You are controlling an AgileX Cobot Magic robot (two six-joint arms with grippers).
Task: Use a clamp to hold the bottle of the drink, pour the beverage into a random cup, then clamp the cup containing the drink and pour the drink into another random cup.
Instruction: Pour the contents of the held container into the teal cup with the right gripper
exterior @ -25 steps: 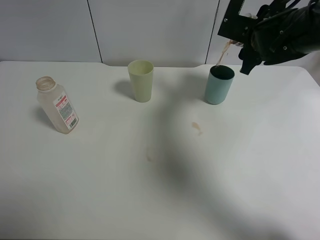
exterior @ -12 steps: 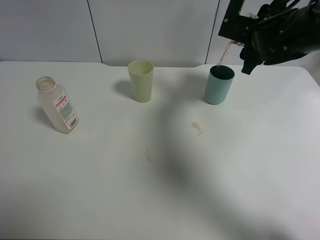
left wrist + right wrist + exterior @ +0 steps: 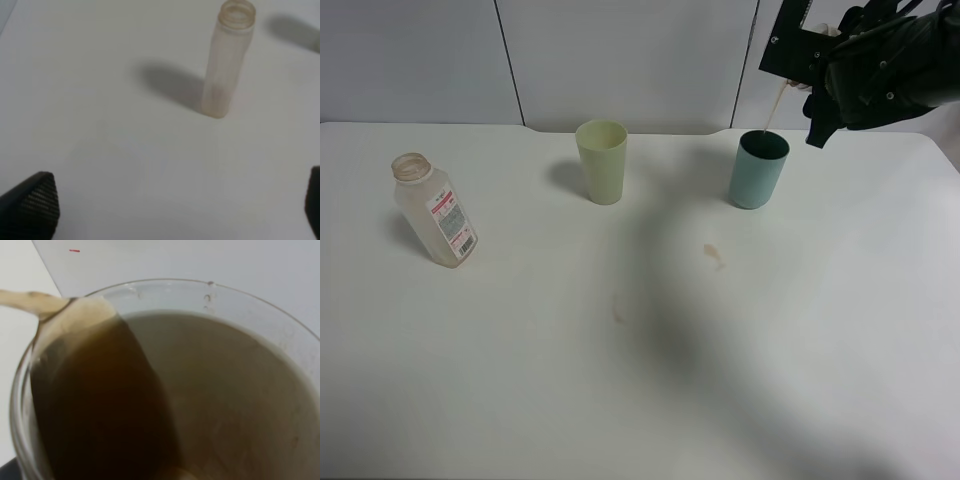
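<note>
right tool (image 3: 820, 75) grips a clear cup (image 3: 165, 380), tipped above the teal cup (image 3: 758, 170) so the drink stream lands inside.
left tool (image 3: 165, 205) open, idle nr the empty bottle (image 3: 433, 209); green cup (image 3: 602, 161) unused on surface (image 3: 620, 380).

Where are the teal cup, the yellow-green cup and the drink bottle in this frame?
teal cup (image 3: 757, 178), exterior high view, on its outer side wall.
yellow-green cup (image 3: 603, 170), exterior high view, on its outer side wall.
drink bottle (image 3: 438, 215), exterior high view, on its body beside the label.
</note>
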